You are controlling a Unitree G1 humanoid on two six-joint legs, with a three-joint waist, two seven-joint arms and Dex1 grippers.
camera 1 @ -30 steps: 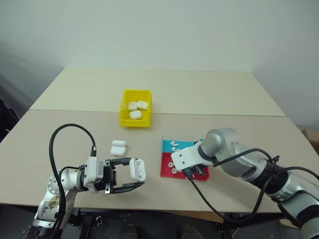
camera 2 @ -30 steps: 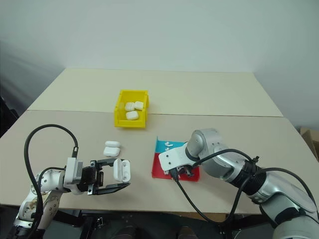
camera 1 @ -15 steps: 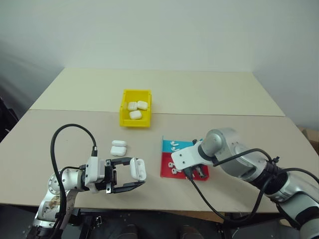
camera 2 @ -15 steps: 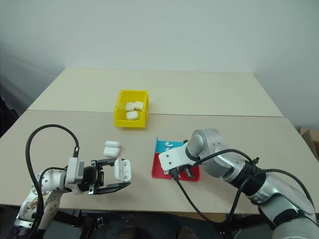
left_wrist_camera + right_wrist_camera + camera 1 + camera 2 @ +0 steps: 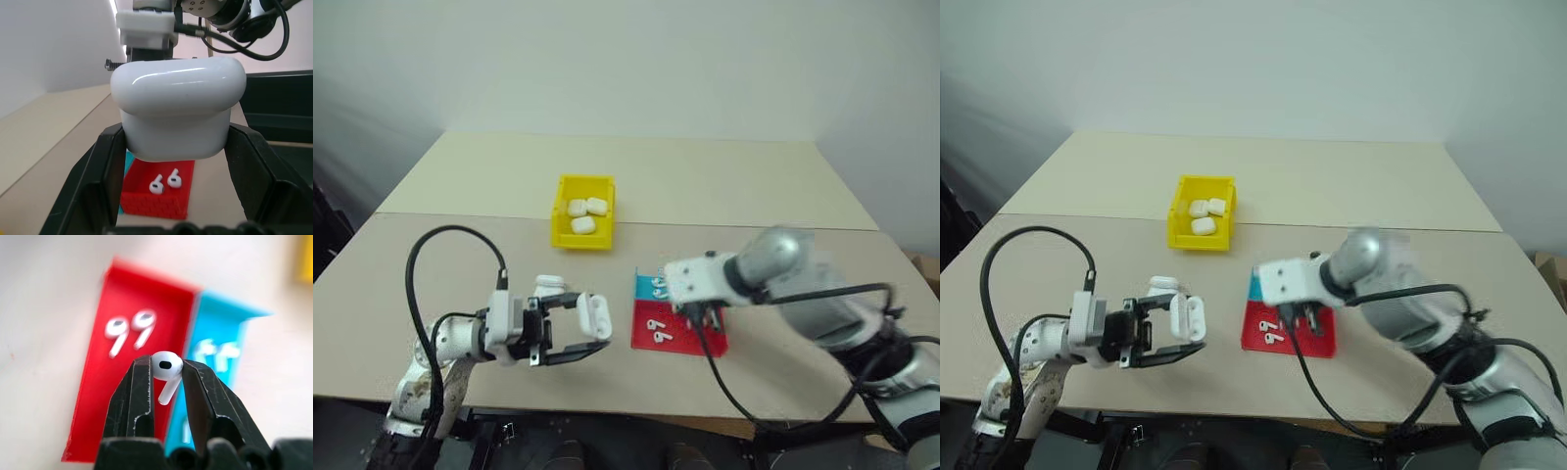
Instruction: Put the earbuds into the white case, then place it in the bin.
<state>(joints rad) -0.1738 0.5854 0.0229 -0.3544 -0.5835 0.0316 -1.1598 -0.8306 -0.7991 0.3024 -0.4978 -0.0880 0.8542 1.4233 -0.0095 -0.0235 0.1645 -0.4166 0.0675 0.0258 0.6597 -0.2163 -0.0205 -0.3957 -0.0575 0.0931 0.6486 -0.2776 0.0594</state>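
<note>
Your matte beige table (image 5: 724,186) carries the boxy yellow plastic bin (image 5: 582,213) and a flat red-and-blue tray (image 5: 677,315). Your left gripper (image 5: 586,333) clamps the glossy rounded white case (image 5: 177,107); your right gripper (image 5: 166,382) pinches one glossy stemmed earbud (image 5: 166,371) above the tray

A pale beige table (image 5: 724,186) carries a bright yellow bin (image 5: 581,211) with three glossy white cases (image 5: 583,215) inside. A flat tray (image 5: 677,318) is half red and half light blue, with small white earbuds (image 5: 656,332) on the red half. Black fingers (image 5: 139,396) pinch one white earbud (image 5: 166,369). Other black fingers (image 5: 105,181) clasp a plain glossy white case (image 5: 177,105). Another white case (image 5: 548,284) lies on the table. The wall (image 5: 626,59) behind is white.
</note>
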